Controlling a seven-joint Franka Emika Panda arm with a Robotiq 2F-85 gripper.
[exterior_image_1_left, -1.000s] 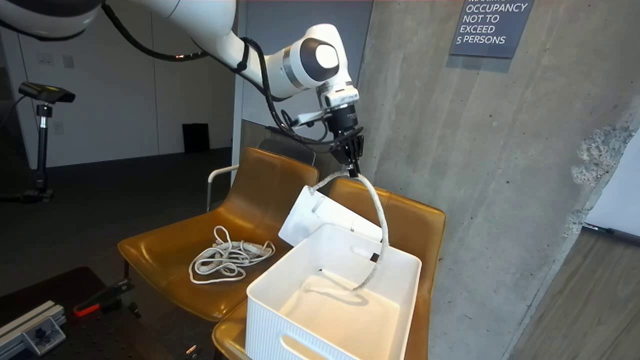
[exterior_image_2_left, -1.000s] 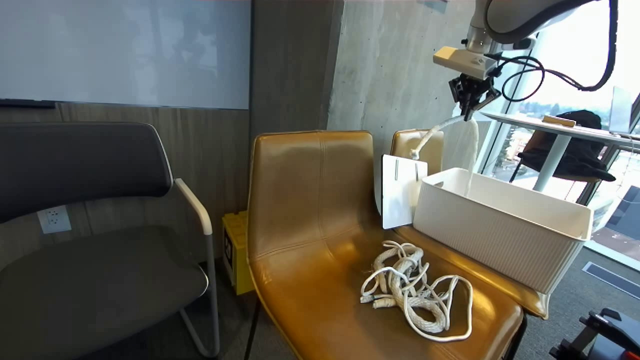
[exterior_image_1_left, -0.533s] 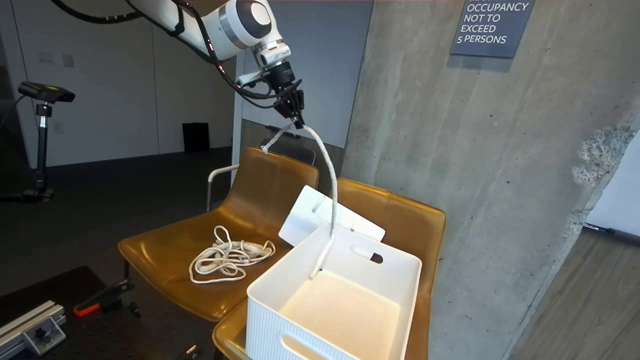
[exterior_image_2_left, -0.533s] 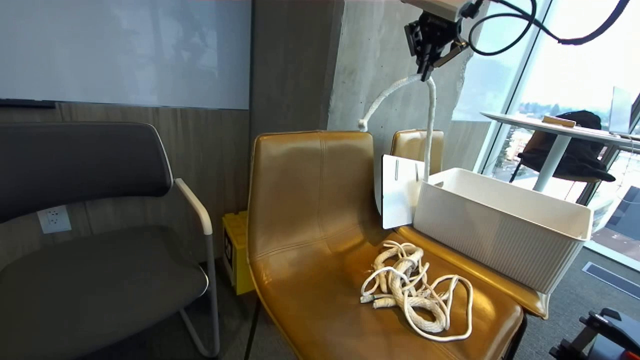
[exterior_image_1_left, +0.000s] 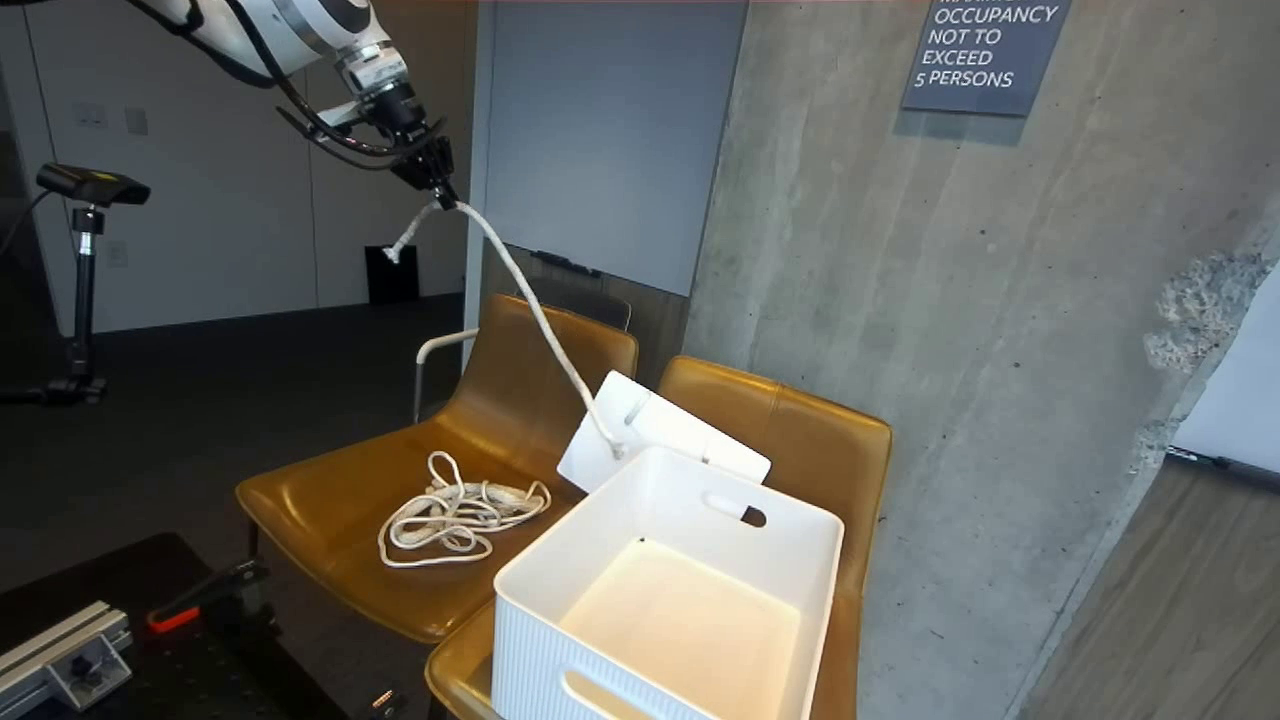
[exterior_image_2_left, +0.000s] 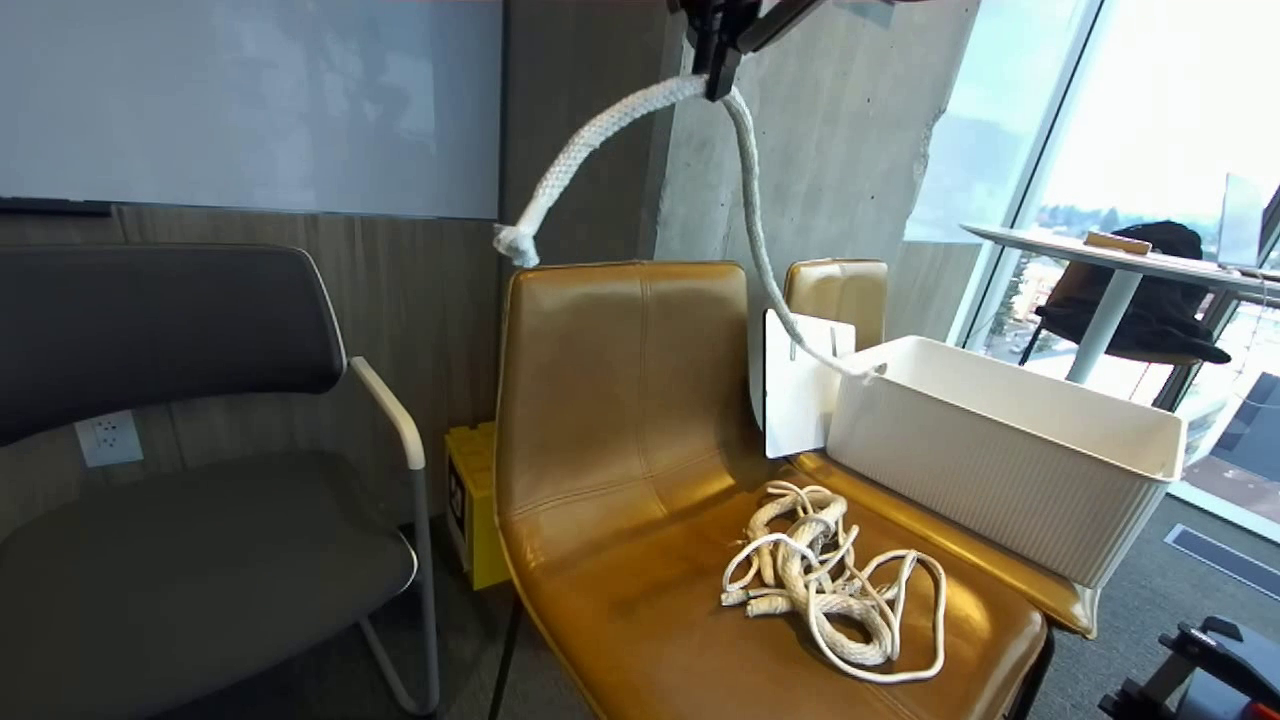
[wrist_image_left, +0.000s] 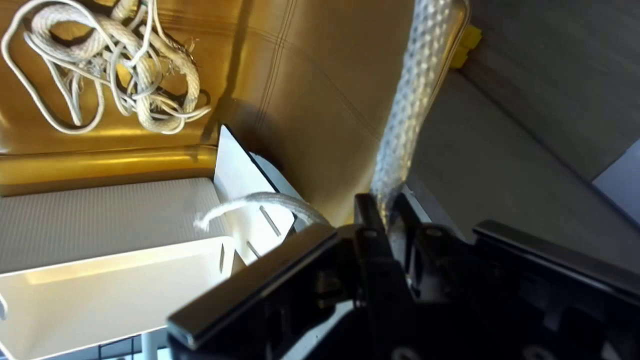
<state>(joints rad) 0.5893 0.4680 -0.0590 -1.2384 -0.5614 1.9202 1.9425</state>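
Observation:
My gripper (exterior_image_1_left: 447, 200) is shut on a thick white rope (exterior_image_1_left: 540, 315), held high above the chairs. In an exterior view the gripper (exterior_image_2_left: 716, 88) pinches the rope (exterior_image_2_left: 600, 135) partway along. A short knotted end droops on one side and a longer tail hangs on the other. The tail's end is near the corner of a white ribbed bin (exterior_image_2_left: 980, 480), outside it; I cannot tell if it touches. In the wrist view the rope (wrist_image_left: 407, 100) runs up from between the fingertips (wrist_image_left: 384, 205). The bin (exterior_image_1_left: 530, 660) shows a bare inside.
A tangled pile of white rope (exterior_image_2_left: 795, 575) lies on a tan chair (exterior_image_2_left: 610, 560). A white panel (exterior_image_1_left: 690, 430) leans behind the bin on a second chair. A dark armchair (exterior_image_2_left: 180, 560), a concrete wall (exterior_image_1_left: 950, 400) and a dark table with tools (exterior_image_1_left: 200, 600) stand around.
The gripper has risen and moved away from the bin, over toward the chair with the rope pile. The rope's tail has come out of the bin. The bin, panel and pile have not moved.

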